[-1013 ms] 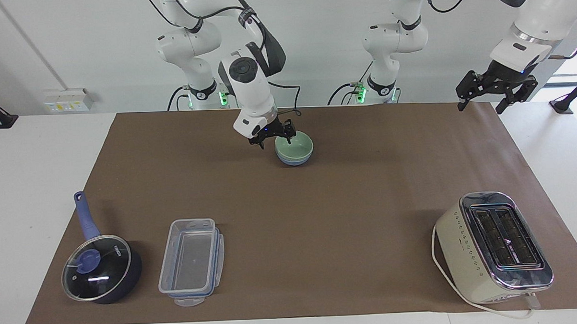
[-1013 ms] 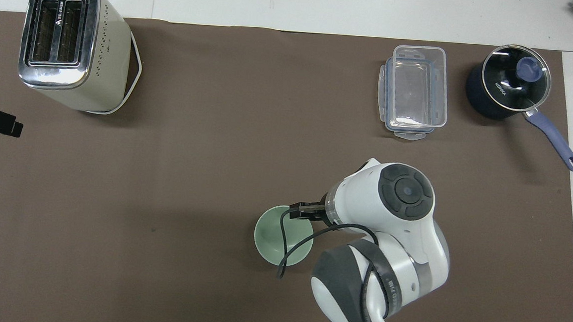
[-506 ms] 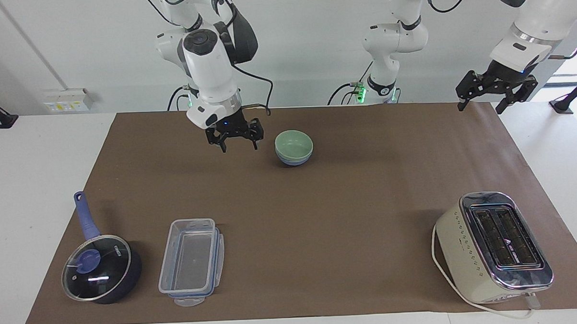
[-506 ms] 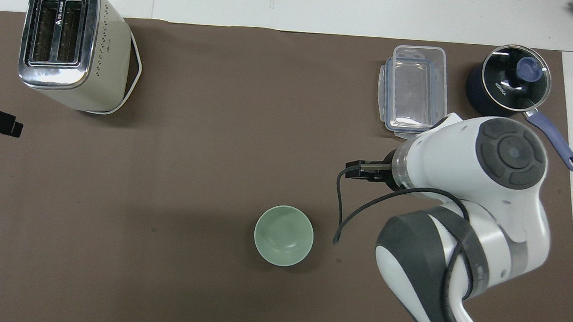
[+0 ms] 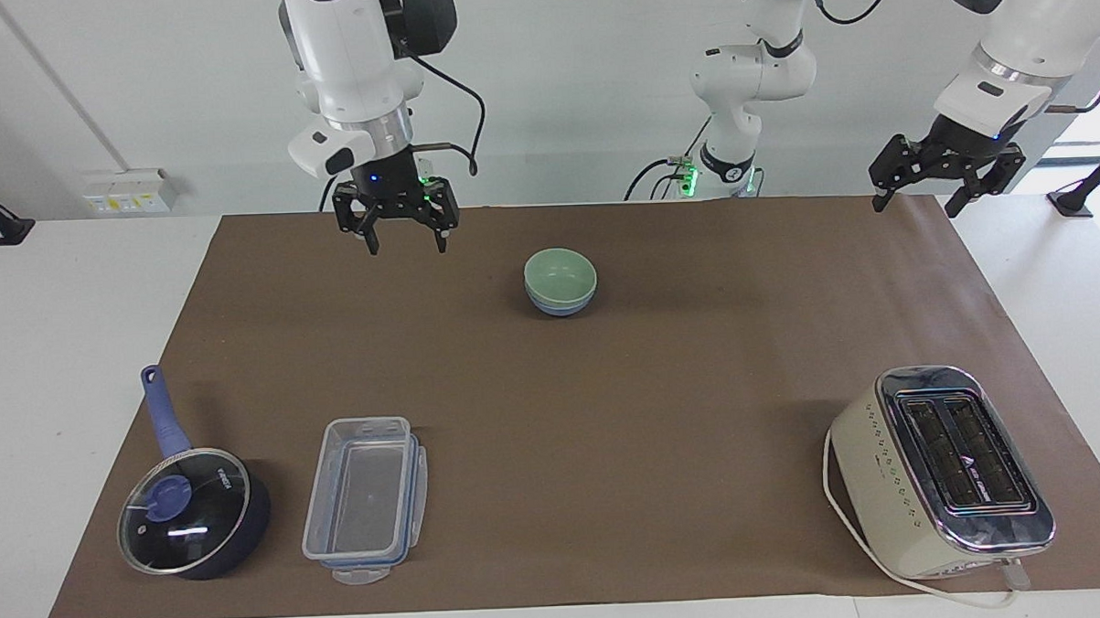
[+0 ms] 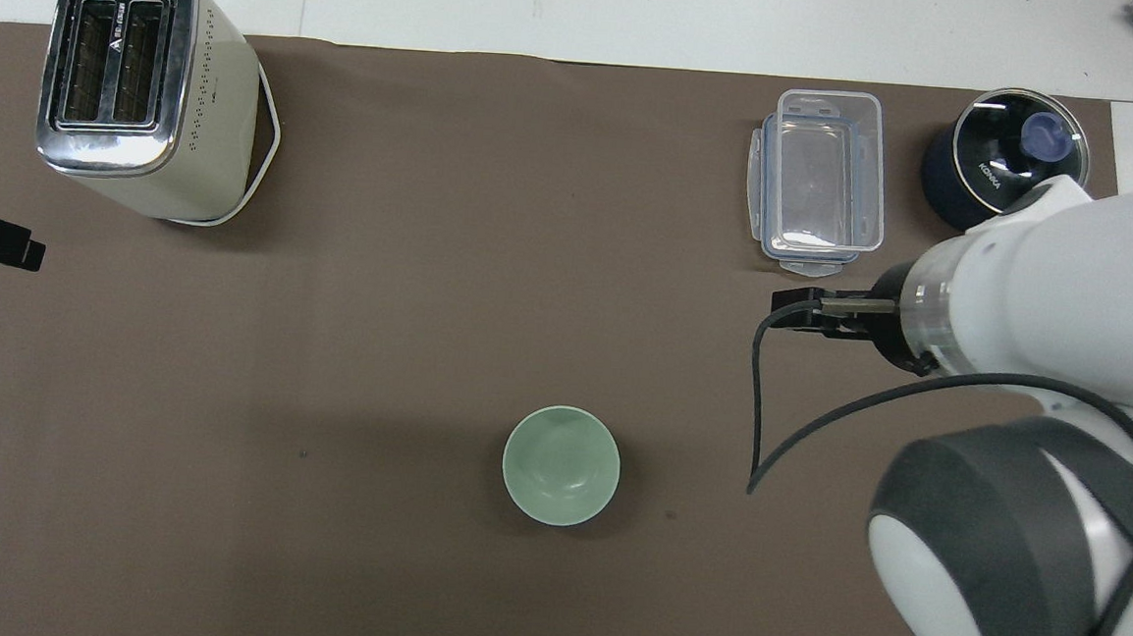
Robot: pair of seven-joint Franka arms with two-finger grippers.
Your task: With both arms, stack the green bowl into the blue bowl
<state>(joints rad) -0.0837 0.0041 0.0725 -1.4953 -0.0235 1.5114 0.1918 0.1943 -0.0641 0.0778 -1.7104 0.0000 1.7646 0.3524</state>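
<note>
The green bowl (image 5: pixel 560 274) sits nested inside the blue bowl (image 5: pixel 559 307), whose rim and lower wall show just under it, on the brown mat near the robots. In the overhead view only the green bowl (image 6: pixel 560 465) shows; the blue bowl is hidden beneath it. My right gripper (image 5: pixel 403 234) is open and empty, raised over the mat, well apart from the bowls toward the right arm's end; it also shows in the overhead view (image 6: pixel 813 309). My left gripper (image 5: pixel 946 185) is open and empty, waiting high over the mat's corner at the left arm's end.
A cream toaster (image 5: pixel 940 467) stands far from the robots at the left arm's end. A clear plastic container (image 5: pixel 364 498) and a dark blue glass-lidded saucepan (image 5: pixel 191 515) stand far from the robots at the right arm's end. The brown mat (image 5: pixel 663 406) covers the table.
My right gripper has let go of the green bowl's rim, risen and swung away toward the right arm's end. The stacked bowls stay put. The left arm has not moved.
</note>
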